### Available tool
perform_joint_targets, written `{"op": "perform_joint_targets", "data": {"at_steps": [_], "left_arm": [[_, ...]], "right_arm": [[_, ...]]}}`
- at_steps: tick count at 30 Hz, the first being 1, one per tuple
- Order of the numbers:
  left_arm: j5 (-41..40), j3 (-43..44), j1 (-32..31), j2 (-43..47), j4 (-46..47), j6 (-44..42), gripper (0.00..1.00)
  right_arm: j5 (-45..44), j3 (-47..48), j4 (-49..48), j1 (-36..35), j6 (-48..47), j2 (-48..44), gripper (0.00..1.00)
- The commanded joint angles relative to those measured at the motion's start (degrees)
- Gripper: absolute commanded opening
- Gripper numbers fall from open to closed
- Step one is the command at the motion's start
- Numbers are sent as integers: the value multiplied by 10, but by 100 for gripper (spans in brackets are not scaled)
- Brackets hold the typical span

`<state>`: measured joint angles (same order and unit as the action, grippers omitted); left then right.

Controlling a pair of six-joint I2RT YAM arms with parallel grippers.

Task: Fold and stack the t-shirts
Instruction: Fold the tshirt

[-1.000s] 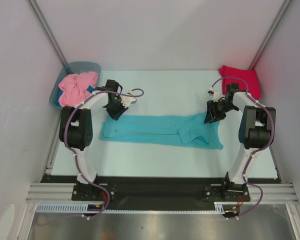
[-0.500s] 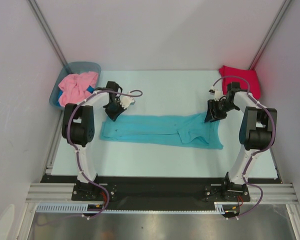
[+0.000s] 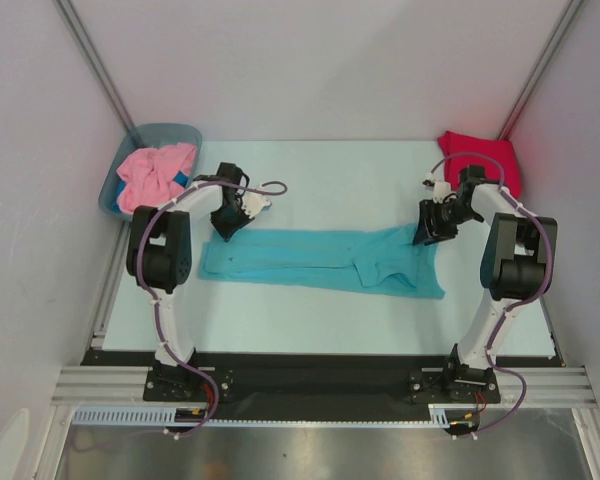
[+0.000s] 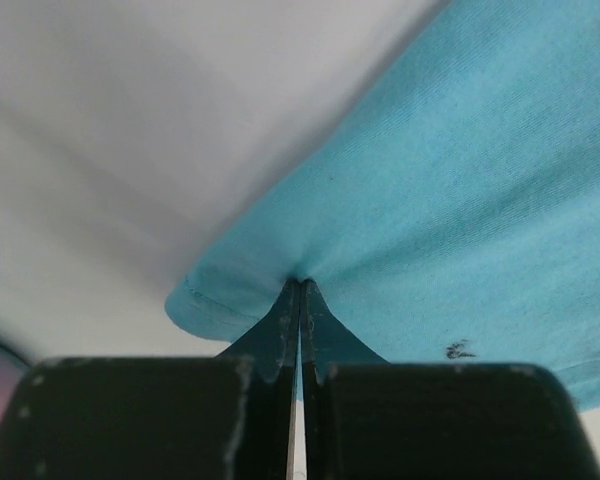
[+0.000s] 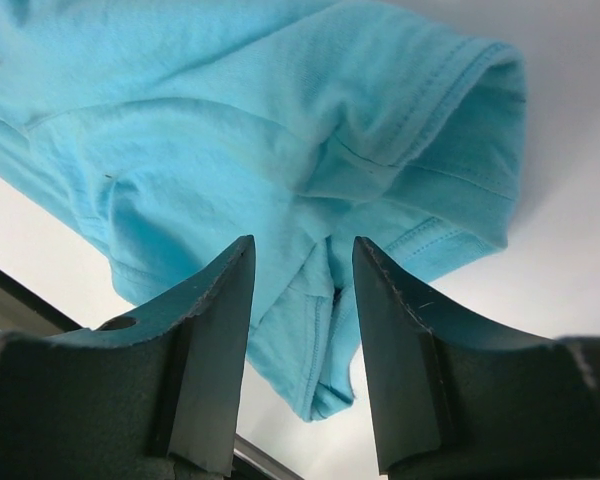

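The turquoise t-shirt (image 3: 320, 258) lies in a long folded strip across the middle of the table. My left gripper (image 3: 223, 232) is at its far left corner, and in the left wrist view the jaws (image 4: 300, 285) are pressed shut on the cloth's edge (image 4: 460, 200). At the shirt's far right end my right gripper (image 3: 423, 238) stands open. The right wrist view shows its fingers (image 5: 302, 250) astride a bunched hem of the turquoise cloth (image 5: 280, 120), apart from it. The crimson red t-shirt (image 3: 485, 155) lies at the back right. The pink t-shirt (image 3: 152, 172) is crumpled in the tub.
The grey-blue plastic tub (image 3: 165, 133) stands at the back left corner against the wall. White walls close in the table on three sides. A black rail runs along the near edge by the arm bases.
My left gripper has closed onto the turquoise shirt's left corner. The right gripper has shifted slightly right at the shirt's far end and stays open.
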<state>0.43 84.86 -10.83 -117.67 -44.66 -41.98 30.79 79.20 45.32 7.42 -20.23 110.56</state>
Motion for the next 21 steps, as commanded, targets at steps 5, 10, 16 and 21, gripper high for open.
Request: {"op": "perform_joint_targets", "data": {"at_steps": [5,10,16,21], "left_arm": [[-104,-15,16,-56,42,7,0],[-106,-12,16,-56,41,10,0],[-102,-10,15,-50,40,15,0],[-101,-8,15,-44,39,16,0]], "right_arm": [[16,-13,11,9,-12,-30,48],[31,-15,13,8,-10,-28,48],[44,-18,4,3,-2,-10,46],[66,-22,-11,-2,6,3,45]]}}
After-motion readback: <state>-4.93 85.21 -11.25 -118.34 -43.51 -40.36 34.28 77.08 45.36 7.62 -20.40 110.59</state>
